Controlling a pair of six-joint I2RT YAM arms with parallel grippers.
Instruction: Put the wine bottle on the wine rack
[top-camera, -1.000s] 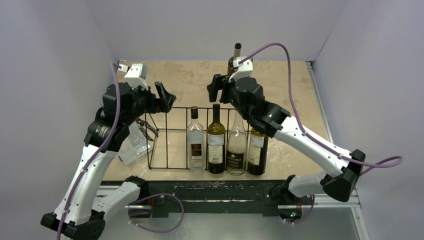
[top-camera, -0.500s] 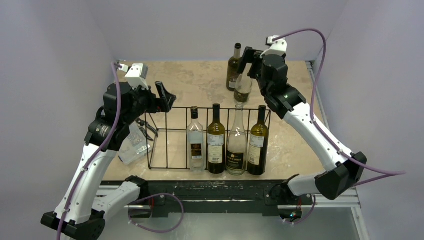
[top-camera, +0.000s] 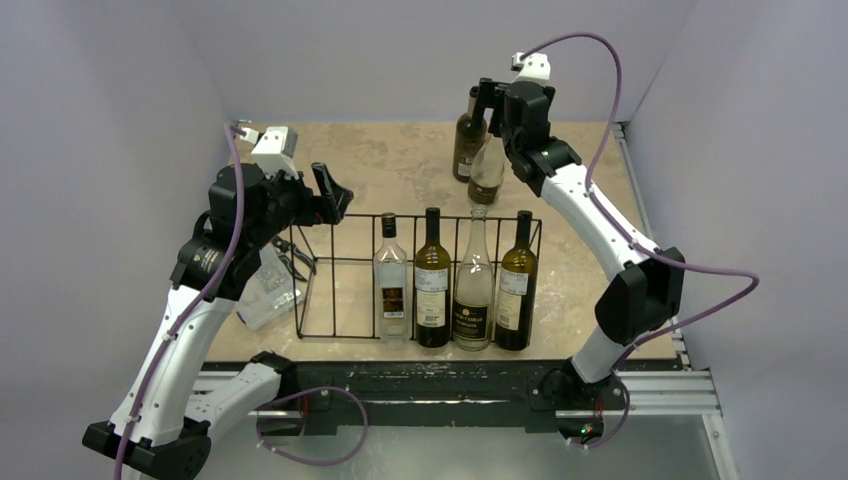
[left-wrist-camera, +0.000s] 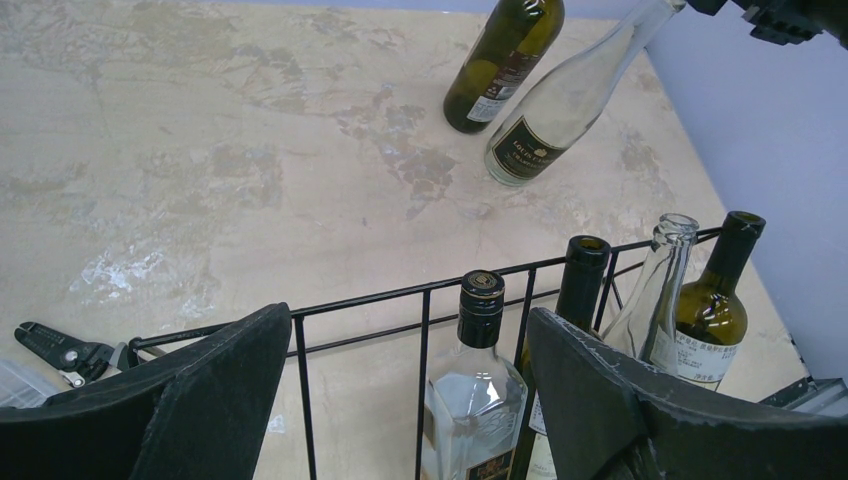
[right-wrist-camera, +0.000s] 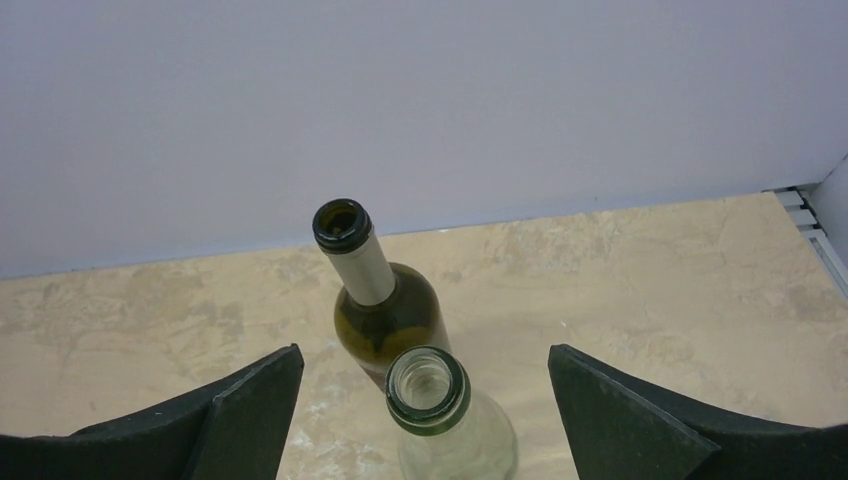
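Observation:
The black wire wine rack (top-camera: 335, 261) stands at mid-table with several upright bottles in its right half. Two more bottles stand behind it: a dark green one (top-camera: 465, 140) and a clear wine bottle (top-camera: 487, 172). My right gripper (top-camera: 488, 106) is open, just above the clear bottle's neck. In the right wrist view the clear bottle's open mouth (right-wrist-camera: 428, 388) sits between the spread fingers of the right gripper (right-wrist-camera: 425, 365), untouched, with the green bottle (right-wrist-camera: 385, 300) behind it. My left gripper (top-camera: 331, 195) is open and empty over the rack's left end (left-wrist-camera: 380, 297).
A clear plastic organiser box (top-camera: 268, 290) and black pliers (top-camera: 296, 260) lie left of the rack. The back wall stands right behind the two rear bottles. The right wall edge and a rail (top-camera: 640, 200) run along the table's right side.
My right arm swung from above the rack back to the two rear bottles and now hovers over the clear one. The left arm has not moved.

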